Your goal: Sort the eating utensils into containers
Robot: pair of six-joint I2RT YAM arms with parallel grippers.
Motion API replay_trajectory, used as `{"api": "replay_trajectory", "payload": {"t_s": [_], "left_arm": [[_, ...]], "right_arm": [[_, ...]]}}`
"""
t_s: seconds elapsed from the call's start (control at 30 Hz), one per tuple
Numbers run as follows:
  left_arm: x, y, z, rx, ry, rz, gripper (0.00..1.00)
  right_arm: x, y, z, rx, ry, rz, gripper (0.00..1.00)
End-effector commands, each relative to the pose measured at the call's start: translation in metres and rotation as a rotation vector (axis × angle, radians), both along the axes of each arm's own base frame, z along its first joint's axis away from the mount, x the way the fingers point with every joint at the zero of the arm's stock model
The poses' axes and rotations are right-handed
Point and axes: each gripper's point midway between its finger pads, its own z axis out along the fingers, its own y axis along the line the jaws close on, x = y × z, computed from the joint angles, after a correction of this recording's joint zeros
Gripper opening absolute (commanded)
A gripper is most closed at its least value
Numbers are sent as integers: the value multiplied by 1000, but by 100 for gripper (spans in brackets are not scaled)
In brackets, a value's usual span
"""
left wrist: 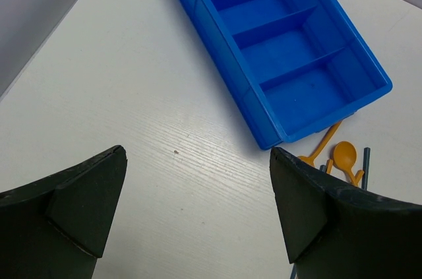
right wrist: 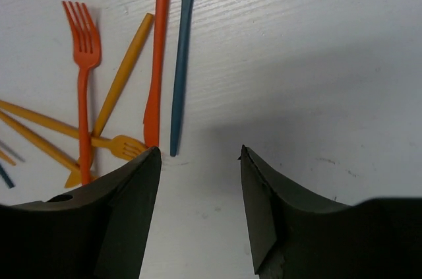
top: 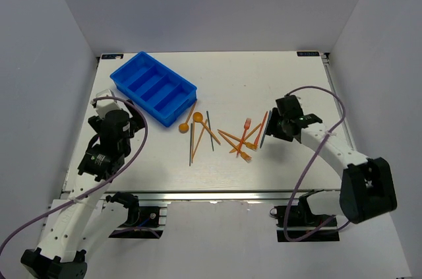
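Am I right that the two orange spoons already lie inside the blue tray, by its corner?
Not quite: the tray is empty. The two orange spoons lie on the table just outside the tray, by its corner, as the top view shows.

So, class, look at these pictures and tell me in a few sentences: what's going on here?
Two robot arms are sorting plastic utensils into a blue tray. None are in yet: its four compartments look empty, and the utensils lie scattered on the table. The right gripper is open, next to the ends of a red knife and a dark blue knife. The left gripper is open and empty near the tray.
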Motion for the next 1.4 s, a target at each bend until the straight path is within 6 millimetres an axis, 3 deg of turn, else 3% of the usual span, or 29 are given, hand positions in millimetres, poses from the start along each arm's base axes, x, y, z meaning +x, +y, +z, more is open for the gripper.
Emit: {"api": "replay_trajectory", "payload": {"t_s": [0.0, 0.27, 0.57, 0.87, 0.93, 0.97, 1.07, 1.2, 1.23, 1.3, 1.33, 1.37], "left_arm": [[0, 0, -7, 3, 21, -4, 98], [0, -1, -8, 3, 21, -10, 98], [1, -4, -8, 1, 25, -25, 98], [1, -4, -9, 1, 25, -25, 98], [1, -4, -9, 0, 26, -23, 98], [1, -4, -8, -8, 23, -20, 98], [4, -9, -13, -32, 33, -27, 98], [13, -43, -33, -150, 75, -149, 98], [18, -74, -31, -236, 68, -288, 98], [22, -111, -36, -351, 91, -430, 98], [29, -127, -30, -411, 47, -489, 98], [23, -154, -26, -521, 53, -599, 98]], "right_arm": [[28, 3, -1, -33, -47, -50, 54], [39, 16, -31, -61, 21, -36, 45], [46, 25, -40, -51, 33, -32, 45], [27, 16, -76, -94, 125, -56, 35], [16, 14, -88, -101, 165, -49, 25], [1, 10, -98, -107, 209, -40, 5], [-5, 9, -96, -91, 200, -25, 0], [-4, 5, -73, -99, 151, -12, 0], [-1, 4, -64, -105, 126, -11, 0], [4, 0, -39, -108, 61, -18, 0], [7, -3, -29, -117, 36, -30, 0], [9, -7, -12, -127, -8, -35, 0]]}}
